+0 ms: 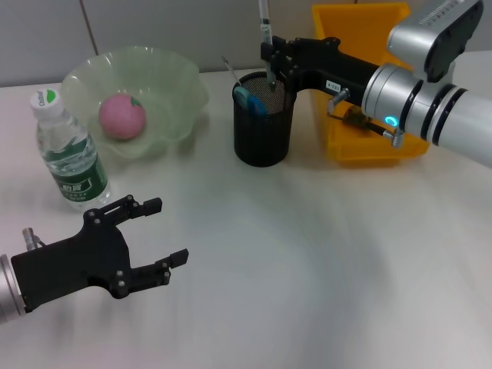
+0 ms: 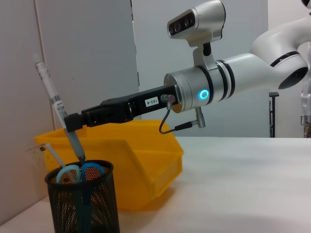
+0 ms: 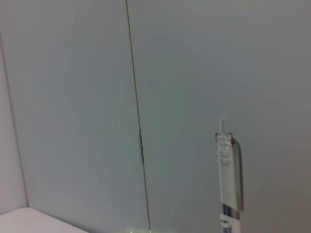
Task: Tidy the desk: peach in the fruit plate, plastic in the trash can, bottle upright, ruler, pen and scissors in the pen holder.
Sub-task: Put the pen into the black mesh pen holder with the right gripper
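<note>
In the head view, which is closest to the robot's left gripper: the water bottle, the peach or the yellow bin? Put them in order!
From the left gripper:
1. Water bottle, standing just beyond it.
2. Peach, in the green plate behind the bottle.
3. Yellow bin, far across on the right.

wall (image 1: 154, 23): pale grey panels, thin vertical seam (plainly lit) | table (image 1: 307, 269): white, matte | far corner: dark stand (image 2: 273, 114)

1 peach (image 1: 121, 115), 1 bottle (image 1: 69, 152), 1 pen (image 1: 265, 34) (upright), 1 scissors (image 1: 250, 98).

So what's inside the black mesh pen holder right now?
Blue-handled scissors, a clear ruler, and the tip of the pen held by the right gripper. The pen holder's bottom is hidden.
</note>
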Motion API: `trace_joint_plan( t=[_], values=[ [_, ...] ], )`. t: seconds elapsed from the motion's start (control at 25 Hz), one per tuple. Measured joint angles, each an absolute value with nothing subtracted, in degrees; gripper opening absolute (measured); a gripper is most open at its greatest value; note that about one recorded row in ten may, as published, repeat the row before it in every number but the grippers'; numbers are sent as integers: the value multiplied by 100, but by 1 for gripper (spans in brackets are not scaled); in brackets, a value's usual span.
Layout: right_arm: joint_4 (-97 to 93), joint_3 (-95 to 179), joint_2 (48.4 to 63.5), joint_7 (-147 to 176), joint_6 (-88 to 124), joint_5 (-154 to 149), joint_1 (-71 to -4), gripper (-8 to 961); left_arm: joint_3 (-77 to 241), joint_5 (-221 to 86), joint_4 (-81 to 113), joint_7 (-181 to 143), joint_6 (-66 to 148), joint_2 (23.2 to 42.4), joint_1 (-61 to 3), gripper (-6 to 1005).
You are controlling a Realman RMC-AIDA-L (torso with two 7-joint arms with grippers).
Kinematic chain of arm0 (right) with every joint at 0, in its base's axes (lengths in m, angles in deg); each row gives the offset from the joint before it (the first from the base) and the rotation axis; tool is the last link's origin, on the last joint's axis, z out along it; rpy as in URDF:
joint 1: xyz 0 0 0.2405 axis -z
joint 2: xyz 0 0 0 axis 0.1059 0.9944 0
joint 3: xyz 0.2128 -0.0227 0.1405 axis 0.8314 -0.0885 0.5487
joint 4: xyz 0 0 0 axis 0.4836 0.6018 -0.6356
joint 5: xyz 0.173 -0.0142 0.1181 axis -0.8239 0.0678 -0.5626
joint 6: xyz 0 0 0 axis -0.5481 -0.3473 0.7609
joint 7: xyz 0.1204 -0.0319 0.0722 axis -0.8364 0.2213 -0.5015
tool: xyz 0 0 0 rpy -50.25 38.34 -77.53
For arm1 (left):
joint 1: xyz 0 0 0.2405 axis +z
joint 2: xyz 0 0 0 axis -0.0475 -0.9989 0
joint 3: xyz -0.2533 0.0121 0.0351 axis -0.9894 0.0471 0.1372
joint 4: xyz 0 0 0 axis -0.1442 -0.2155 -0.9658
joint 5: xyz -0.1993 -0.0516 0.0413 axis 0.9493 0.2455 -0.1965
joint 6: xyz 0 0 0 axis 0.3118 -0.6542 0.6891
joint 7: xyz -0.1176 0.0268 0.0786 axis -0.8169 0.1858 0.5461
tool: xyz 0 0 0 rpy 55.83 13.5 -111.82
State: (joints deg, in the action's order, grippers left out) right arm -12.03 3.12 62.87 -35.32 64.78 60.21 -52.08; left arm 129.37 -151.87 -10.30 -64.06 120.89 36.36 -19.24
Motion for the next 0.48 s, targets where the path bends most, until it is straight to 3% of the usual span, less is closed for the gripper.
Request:
trace_joint_plan(
  t=[0.48],
  values=[
    [-1047, 288, 6289, -3431, 6245, 6017, -5278, 125, 12937, -15152, -1018, -6427, 12087, 3636, -1876, 827]
  ],
)
